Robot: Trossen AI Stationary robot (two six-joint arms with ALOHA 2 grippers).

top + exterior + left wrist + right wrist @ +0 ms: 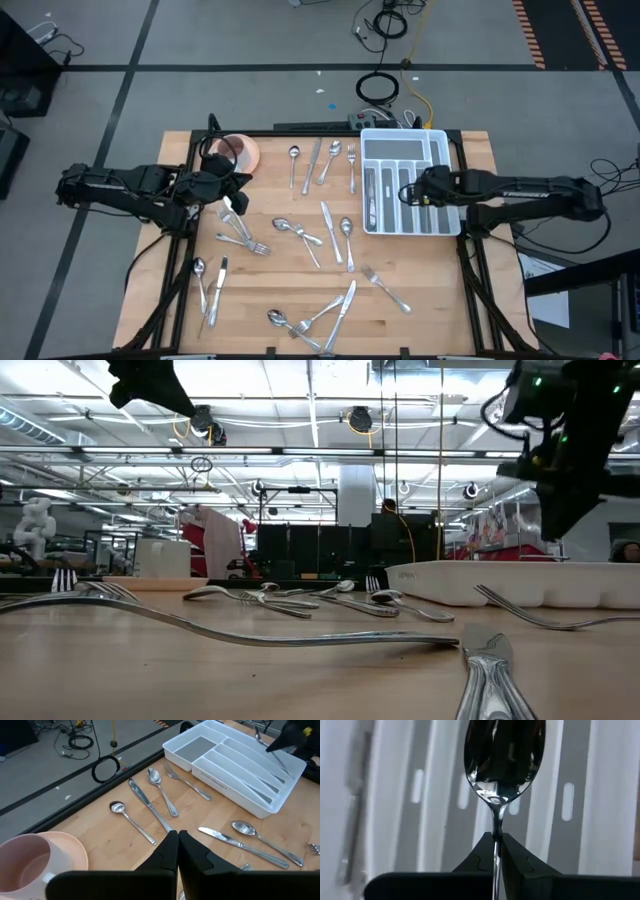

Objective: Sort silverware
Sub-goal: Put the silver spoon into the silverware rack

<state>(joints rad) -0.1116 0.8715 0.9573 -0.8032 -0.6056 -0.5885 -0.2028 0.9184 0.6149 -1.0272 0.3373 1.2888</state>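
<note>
Over tray (432, 140) | right fingers (497, 840) pinch spoon (502, 760) | left fingers (178, 851) closed, empty

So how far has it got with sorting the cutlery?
Barely started. One piece already lies in the white tray. The right hand, over the tray, is shut on a spoon. The left hand is shut and empty near the pink saucer. Most silverware remains scattered on the table.

I pinch 1 shiny silver-metal spoon (502, 762) by its handle, bowl forward, over the white compartmented tray (440, 145), while slim shiny spoons, forks and knives (330, 225) lie scattered flat across the wooden table (430, 290).
</note>
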